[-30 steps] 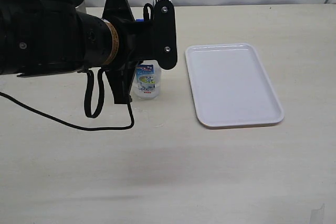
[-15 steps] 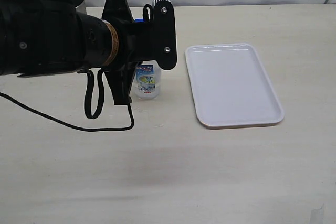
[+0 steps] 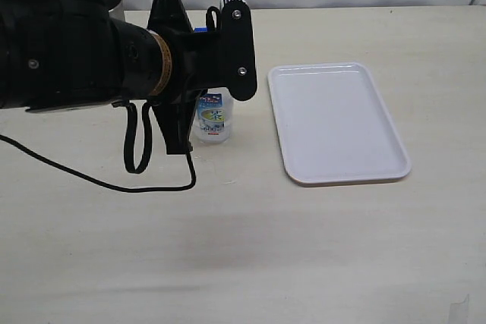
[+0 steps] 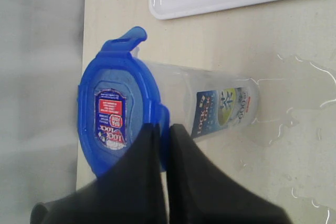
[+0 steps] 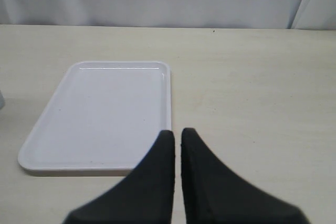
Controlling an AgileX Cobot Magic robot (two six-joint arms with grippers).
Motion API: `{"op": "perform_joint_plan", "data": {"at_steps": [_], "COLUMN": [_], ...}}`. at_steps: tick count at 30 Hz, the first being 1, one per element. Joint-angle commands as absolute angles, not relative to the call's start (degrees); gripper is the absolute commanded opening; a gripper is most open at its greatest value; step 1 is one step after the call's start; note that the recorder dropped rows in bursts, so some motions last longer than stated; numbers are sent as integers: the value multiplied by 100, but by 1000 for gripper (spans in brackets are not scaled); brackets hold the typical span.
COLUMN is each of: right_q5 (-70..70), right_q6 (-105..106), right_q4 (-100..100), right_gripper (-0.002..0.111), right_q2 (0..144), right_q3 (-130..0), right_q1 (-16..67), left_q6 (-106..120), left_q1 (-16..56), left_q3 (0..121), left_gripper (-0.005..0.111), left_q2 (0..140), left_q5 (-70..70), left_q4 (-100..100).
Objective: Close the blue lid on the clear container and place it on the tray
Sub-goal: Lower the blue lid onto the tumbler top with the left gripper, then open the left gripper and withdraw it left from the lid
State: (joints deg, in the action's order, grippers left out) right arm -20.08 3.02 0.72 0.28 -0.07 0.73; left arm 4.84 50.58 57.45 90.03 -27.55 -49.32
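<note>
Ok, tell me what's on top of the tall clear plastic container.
The round blue plastic lid with a red-and-white sticker sits on the mouth of the container, one flap sticking out. The shut left gripper hides part of the rim.

blue lid [image 4: 107, 77]: red-white sticker [image 4: 111, 121] | clear container [image 4: 176, 95]: blue-green label [image 4: 220, 109] | tray [image 3: 334, 123]: white

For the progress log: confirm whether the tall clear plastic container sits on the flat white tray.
No, the tall clear plastic container stands on the table beside the flat white tray.

Beige table [image 3: 304, 263] bears white tray [image 3: 338, 123] and clear container [image 3: 212, 123].
</note>
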Motion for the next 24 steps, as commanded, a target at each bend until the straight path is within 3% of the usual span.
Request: {"op": "perform_joint_plan", "data": {"at_steps": [1, 8, 16, 24], "right_q5": [-1985, -1985, -1985, -1985], "right_q6": [344, 344, 344, 344], "right_q4": [87, 87, 87, 87], "right_gripper": [5, 5, 5, 5], "right_q2": [0, 0, 0, 0], "right_q3": [0, 0, 0, 0], "right_q1": [82, 82, 82, 82], "left_q6": [511, 591, 591, 591], "left_q1": [5064, 5064, 5064, 5064], "left_q3": [5736, 5736, 5736, 5736], "left_gripper": [0, 2, 33, 51], "left_q2": [8980, 8980, 8980, 8980], "left_q5": [-2746, -2756, -2838, -3149], "left_q4": [-4880, -4880, -4880, -4880]}}
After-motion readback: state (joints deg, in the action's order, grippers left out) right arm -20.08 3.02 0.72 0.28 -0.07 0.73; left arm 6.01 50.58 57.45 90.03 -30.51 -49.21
